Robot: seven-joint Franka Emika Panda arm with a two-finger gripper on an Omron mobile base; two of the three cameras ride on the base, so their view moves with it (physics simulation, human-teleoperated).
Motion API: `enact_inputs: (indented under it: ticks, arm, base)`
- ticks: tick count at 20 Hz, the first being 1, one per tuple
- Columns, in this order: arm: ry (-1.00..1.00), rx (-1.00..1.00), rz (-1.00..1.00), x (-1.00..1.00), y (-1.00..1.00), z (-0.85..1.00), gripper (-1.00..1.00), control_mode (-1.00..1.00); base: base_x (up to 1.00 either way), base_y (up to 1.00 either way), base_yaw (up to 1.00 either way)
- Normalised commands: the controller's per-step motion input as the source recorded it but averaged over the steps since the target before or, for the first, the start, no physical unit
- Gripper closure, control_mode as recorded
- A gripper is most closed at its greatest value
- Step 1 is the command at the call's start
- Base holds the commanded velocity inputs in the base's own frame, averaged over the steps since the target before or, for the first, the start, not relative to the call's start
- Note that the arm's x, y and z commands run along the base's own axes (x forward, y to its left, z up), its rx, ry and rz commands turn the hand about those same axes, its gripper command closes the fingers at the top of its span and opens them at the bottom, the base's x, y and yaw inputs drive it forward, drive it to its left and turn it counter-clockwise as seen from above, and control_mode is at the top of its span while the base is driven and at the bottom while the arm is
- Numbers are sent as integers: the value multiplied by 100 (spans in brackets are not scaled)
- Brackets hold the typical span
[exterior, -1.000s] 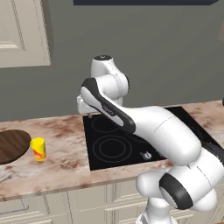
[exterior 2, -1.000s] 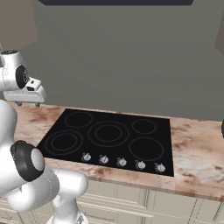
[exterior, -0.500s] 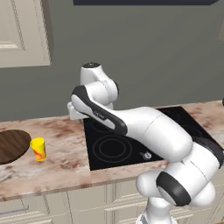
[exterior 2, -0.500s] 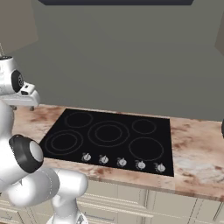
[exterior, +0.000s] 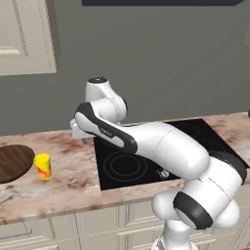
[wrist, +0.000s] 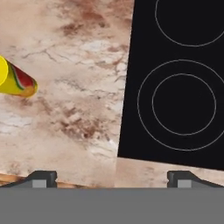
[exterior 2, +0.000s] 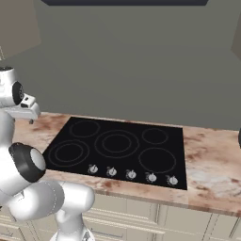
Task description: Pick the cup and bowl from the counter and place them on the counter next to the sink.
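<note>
The small yellow cup [exterior: 43,166] with red blotches stands on the marble counter [exterior: 68,180], left of the cooktop. Just left of it lies the dark wood-grain bowl [exterior: 11,162], cut by the picture's edge. My gripper [exterior: 83,140] hangs above the counter at the cooktop's back left corner, to the right of and behind the cup. In the hand view the gripper [wrist: 113,178] is open with nothing between its fingertips [wrist: 42,177], and the cup [wrist: 15,81] sits at the left edge over the counter [wrist: 74,87]. The sink is out of view.
The black glass cooktop [exterior: 146,158] lies right of the gripper, with a row of knobs [exterior 2: 131,174] along its front. More counter [exterior 2: 212,164] runs on to its right. A cream wall cabinet [exterior: 24,36] hangs above the bowl's end.
The arm has swung left, carrying the gripper from over the cooktop's back left to the counter beside it, closer to the cup. Cup and bowl have not moved.
</note>
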Motion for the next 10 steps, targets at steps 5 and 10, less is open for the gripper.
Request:
enact_inputs:
  ticks: [5, 10]
  arm:
    - [0, 21, 0, 0, 0, -7, -100, -100]
    - [0, 15, 0, 0, 3, -1, -100, -100]
  base:
    - [0, 0, 0]
    - [0, 0, 0]
